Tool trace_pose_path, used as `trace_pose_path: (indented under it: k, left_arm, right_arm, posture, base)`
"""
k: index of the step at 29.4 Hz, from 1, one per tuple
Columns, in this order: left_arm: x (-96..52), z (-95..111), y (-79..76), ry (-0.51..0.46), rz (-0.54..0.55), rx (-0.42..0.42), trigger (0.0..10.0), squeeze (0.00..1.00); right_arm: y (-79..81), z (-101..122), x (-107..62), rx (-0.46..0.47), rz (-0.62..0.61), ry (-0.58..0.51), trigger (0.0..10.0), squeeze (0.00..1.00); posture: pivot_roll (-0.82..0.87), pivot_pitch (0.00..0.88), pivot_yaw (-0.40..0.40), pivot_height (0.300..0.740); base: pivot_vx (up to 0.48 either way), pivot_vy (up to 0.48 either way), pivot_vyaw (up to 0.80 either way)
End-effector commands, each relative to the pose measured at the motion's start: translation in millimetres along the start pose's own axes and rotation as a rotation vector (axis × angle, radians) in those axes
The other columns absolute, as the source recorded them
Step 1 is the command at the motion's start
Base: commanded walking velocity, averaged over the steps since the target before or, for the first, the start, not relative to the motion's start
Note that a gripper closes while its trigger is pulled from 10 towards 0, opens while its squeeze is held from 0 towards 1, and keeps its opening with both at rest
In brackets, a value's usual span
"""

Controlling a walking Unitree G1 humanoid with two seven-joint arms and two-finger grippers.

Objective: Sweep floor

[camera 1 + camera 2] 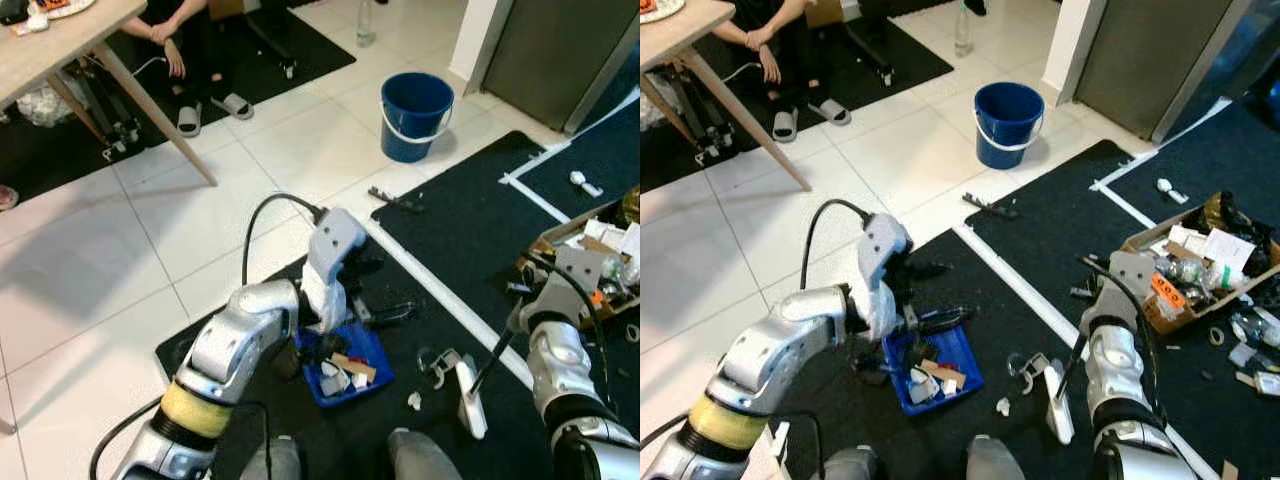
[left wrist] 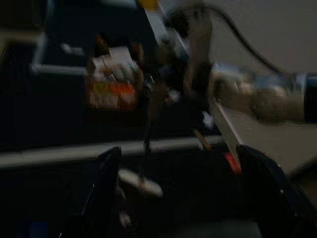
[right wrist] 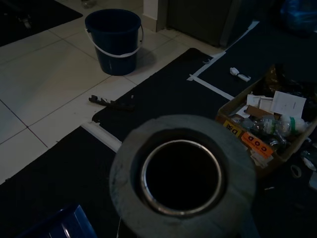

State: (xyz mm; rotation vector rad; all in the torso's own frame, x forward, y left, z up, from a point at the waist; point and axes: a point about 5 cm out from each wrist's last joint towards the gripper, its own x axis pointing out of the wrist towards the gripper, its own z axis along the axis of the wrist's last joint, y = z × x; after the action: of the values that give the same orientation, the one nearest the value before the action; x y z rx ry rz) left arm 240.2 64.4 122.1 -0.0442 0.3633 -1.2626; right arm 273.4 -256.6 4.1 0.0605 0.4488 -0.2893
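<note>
Left gripper (image 1: 902, 318), open and empty, was near the blue plastic dustpan (image 1: 933, 373) on the black mat (image 1: 1040, 230); right gripper (image 1: 517, 322), its grasp unclear, angled a white-headed brush (image 1: 470, 397) beside scattered scraps.

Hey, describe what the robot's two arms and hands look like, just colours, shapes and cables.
Both arms are rounded silver-grey shells with black joints. The left arm has a yellow band near its base and a black cable looping from the forearm to the pale grey wrist housing above the left hand, which has long black fingers. The right arm carries a black cable along its wrist; its hand's fingers can't be made out.
</note>
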Motion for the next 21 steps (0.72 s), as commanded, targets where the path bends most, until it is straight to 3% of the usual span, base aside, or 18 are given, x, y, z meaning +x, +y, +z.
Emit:
trace_pose_path:
  k: [1,5,9,13,21]
  left_arm:
    - [-2.5,-2,-4.5,0.032,-0.030,0.015,10.0,0.00]
    - [-7.1,-9,-12.5,0.123,-0.078,0.045,10.0,0.00]
    - [-11.7,-16,-9.3,0.190,-0.057,0.065,10.0,0.00]
    - [-13.9,-18,-7.7,0.211,-0.051,0.061,10.0,0.00]
    - [-24.1,-16,-19.2,0.273,-0.150,0.044,10.0,0.00]
  right_arm:
    - [3.5,-36,-10.1,0.059,0.006,0.150,10.0,0.00]
    - [3.3,-36,-10.3,0.060,0.005,0.151,10.0,0.00]
    - [2.9,-37,-10.5,0.060,0.004,0.151,10.0,0.00]
    - [2.5,-36,-10.5,0.060,0.004,0.151,10.0,0.00]
    - [2.4,-37,-10.9,0.058,0.004,0.155,10.0,0.00]
  posture:
    - [0.06,0.071,0.030,0.740]
    - [0.06,0.071,0.030,0.740]
    - [0.06,0.072,0.030,0.740]
    - [0.06,0.072,0.030,0.740]
    - [0.06,0.072,0.029,0.740]
  base:
    - [0.000,0.000,0.00]
    - [0.000,0.000,0.00]
    - [0.000,0.000,0.00]
    - [0.000,0.000,0.00]
    - [0.000,0.000,0.00]
